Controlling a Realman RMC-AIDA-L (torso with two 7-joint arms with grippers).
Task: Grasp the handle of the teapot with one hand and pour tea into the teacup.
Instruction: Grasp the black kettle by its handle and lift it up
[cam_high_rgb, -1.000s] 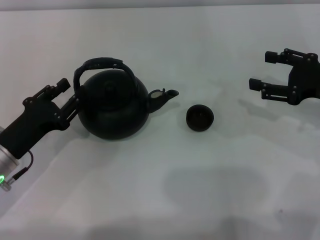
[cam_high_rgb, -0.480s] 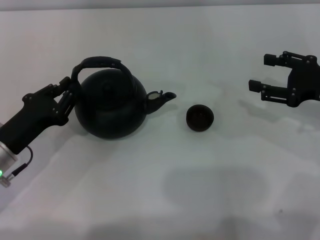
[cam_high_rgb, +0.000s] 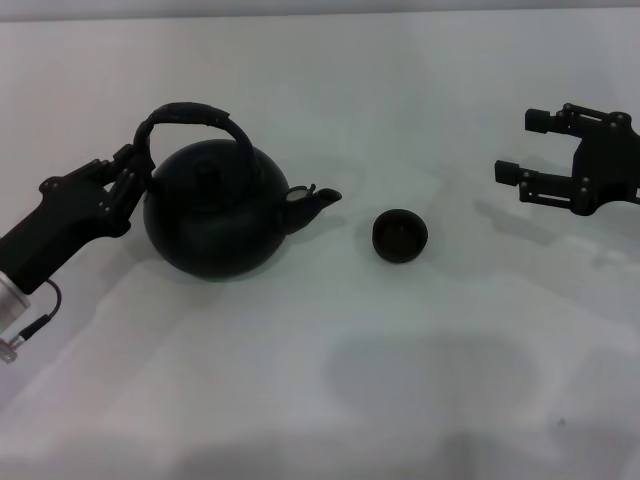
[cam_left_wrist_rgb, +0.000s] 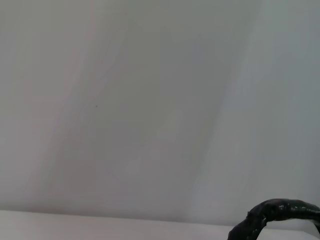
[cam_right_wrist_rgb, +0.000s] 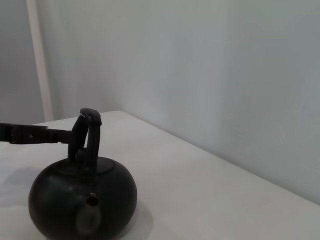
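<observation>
The black teapot (cam_high_rgb: 212, 218) stands left of centre on the white table (cam_high_rgb: 330, 380), its spout (cam_high_rgb: 312, 199) pointing right at the small dark teacup (cam_high_rgb: 400, 235). My left gripper (cam_high_rgb: 138, 170) is shut on the left end of the arched handle (cam_high_rgb: 192, 114), low near the pot's shoulder. The right wrist view shows the teapot (cam_right_wrist_rgb: 82, 196) spout-first, the handle (cam_right_wrist_rgb: 90, 134) edge-on, and the left gripper (cam_right_wrist_rgb: 70, 136) reaching it from the side. A piece of the handle (cam_left_wrist_rgb: 280, 212) shows in the left wrist view. My right gripper (cam_high_rgb: 520, 146) hovers open at the far right, apart from the teacup.
A pale wall (cam_right_wrist_rgb: 210, 75) rises behind the table (cam_right_wrist_rgb: 190, 190). A faint grey shadow (cam_high_rgb: 430, 375) lies on the table in front of the teacup.
The left gripper's fingers have shut on the handle's left end. The teapot has shifted a little to the left with it. The right gripper has barely moved.
</observation>
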